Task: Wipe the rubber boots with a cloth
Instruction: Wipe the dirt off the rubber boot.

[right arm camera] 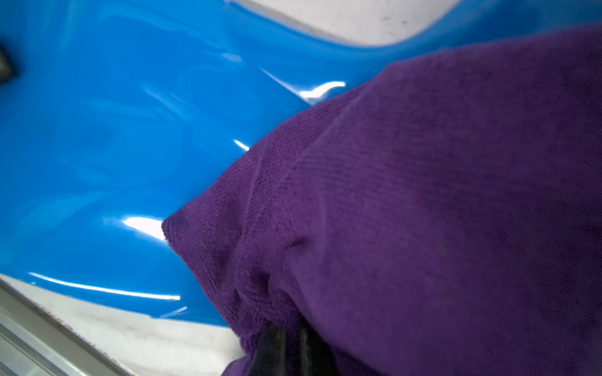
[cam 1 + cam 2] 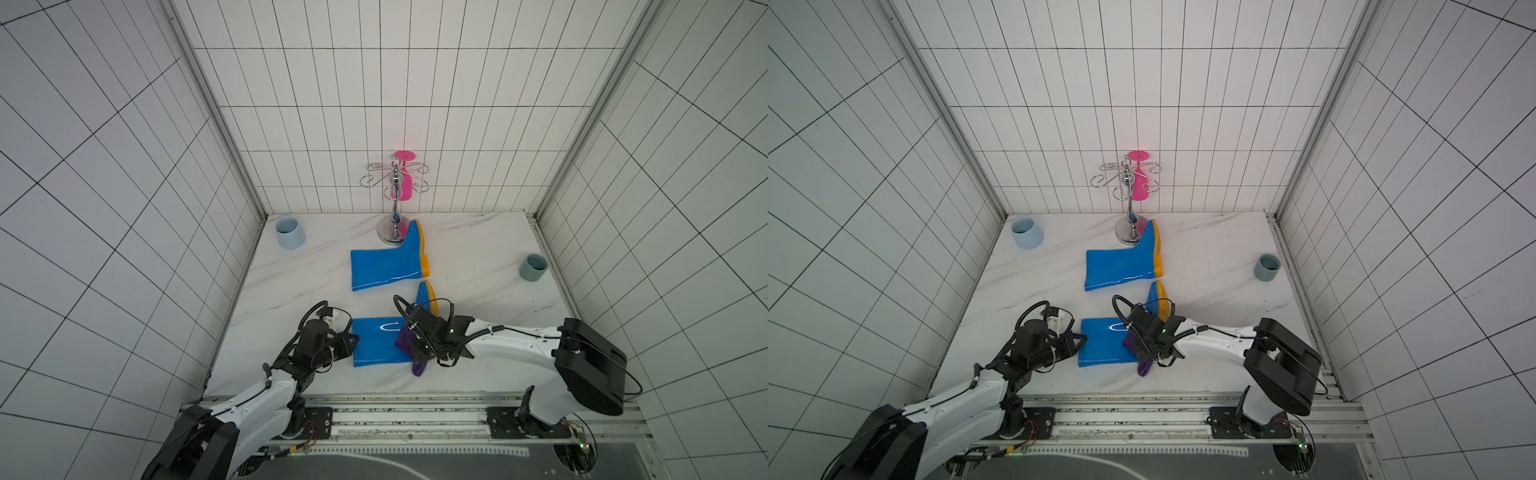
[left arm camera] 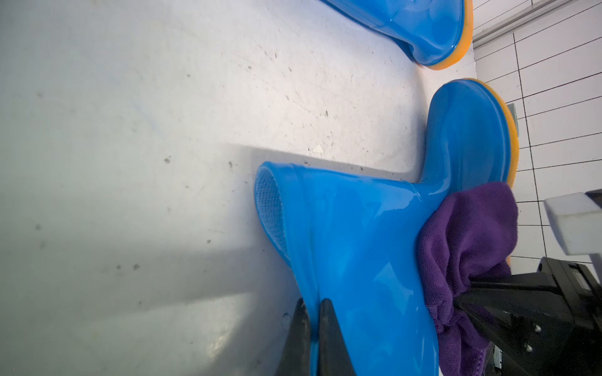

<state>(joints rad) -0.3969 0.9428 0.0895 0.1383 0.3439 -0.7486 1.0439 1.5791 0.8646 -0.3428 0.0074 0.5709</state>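
Near boot (image 2: 380,340): on its side on the surface (image 2: 291,291), between the two arms; shaft mouth toward the left arm, foot turned toward the back wall.
Far boot (image 2: 386,266): also on its side, farther back, apart from both arms.
Left pincer (image 3: 313,304): narrow, pinching the near boot's shaft wall at the mouth.
Right pincer (image 1: 288,337): closed on the cloth (image 3: 469,234), which is bunched against the ankle bend.
Key relation: the shaft's long axis runs from the cloth to the left pincer, with bare glossy shaft between them.
Likely stroke: right arm drags the cloth along the shaft toward the mouth while the left braces.
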